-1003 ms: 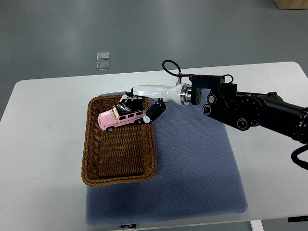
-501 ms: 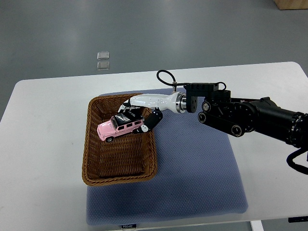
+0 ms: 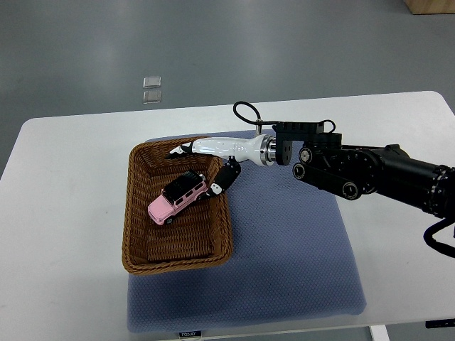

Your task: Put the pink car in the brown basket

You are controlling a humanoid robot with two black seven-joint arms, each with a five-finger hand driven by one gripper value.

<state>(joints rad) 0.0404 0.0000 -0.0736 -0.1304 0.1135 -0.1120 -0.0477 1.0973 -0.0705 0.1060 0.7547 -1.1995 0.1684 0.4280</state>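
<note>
Resting on white table (image 3: 71,213), blue mat (image 3: 284,270), grey floor (image 3: 213,50)

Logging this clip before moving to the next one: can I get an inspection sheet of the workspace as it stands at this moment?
Surface: white table with a blue-grey mat under the work.
Job's things: pink car lies tilted inside the brown basket, which sits on the mat's left part.
Clutter: nothing seen on the table.
Grippers: right hand over the basket's far right corner, fingers spread, holding nothing, thumb tip close beside the car; left hand not in view.
Cables: black cable loop at the right wrist.
Surroundings: grey floor; two small clear squares on it beyond the table.
</note>
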